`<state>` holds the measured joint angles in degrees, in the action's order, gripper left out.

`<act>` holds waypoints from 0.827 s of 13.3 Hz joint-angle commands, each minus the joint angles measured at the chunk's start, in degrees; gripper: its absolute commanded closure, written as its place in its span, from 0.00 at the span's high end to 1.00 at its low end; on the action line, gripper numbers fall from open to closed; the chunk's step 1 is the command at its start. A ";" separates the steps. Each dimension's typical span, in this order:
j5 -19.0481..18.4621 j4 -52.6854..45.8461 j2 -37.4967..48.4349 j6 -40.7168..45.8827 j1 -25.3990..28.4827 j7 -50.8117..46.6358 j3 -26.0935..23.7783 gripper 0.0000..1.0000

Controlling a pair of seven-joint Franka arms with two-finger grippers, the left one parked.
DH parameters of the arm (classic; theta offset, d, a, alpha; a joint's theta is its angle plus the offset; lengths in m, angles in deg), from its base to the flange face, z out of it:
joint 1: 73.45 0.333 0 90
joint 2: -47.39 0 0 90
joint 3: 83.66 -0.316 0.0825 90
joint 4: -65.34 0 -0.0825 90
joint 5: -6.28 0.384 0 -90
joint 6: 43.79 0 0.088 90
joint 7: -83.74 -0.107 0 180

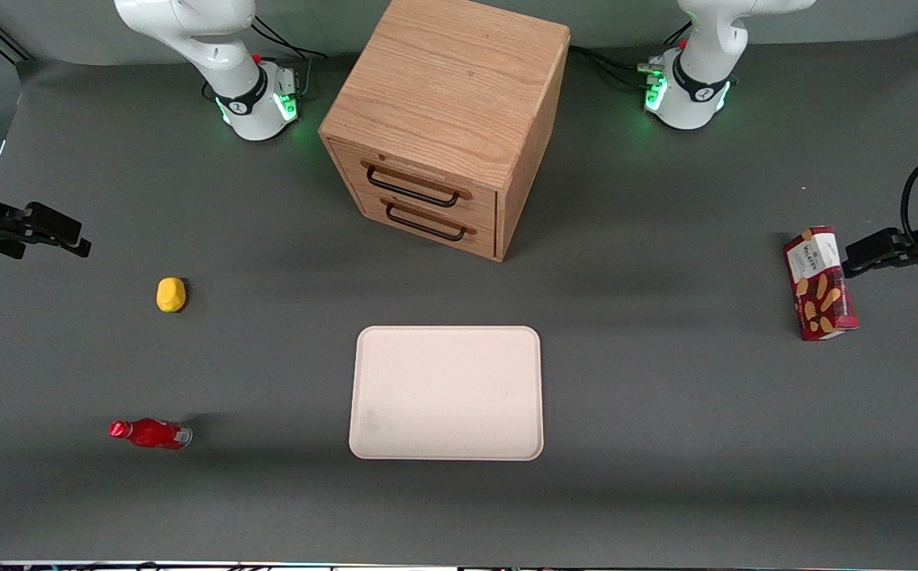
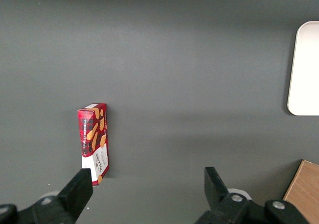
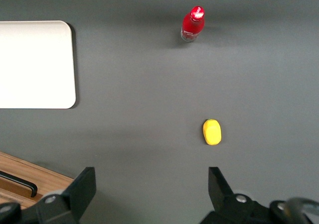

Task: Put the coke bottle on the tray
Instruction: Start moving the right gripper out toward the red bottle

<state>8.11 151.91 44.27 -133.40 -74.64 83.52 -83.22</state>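
Basically nothing's done yet: the coke bottle (image 1: 150,434) stands on the table (image 1: 665,412), well apart from the tray (image 1: 447,393). The end effector (image 3: 149,186) hangs above, fingers apart, holding nothing.

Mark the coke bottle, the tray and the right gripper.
coke bottle (image 1: 151,433), front view, red body.
tray (image 1: 447,392), front view, bare middle of its flat surface.
gripper (image 3: 152,189), right wrist view, gap midway between its open fingertips, above the table near the yellow lump (image 3: 212,132).
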 commanded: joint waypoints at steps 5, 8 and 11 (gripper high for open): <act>-0.77 -0.44 0.57 0.31 0.14 -0.92 -0.45 1.00; -0.86 -0.36 0.57 0.39 0.05 -0.66 -0.45 1.00; -1.03 -1.84 -0.21 0.31 -0.56 0.91 -0.10 1.00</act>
<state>7.98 151.44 44.27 -133.40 -74.73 83.58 -83.30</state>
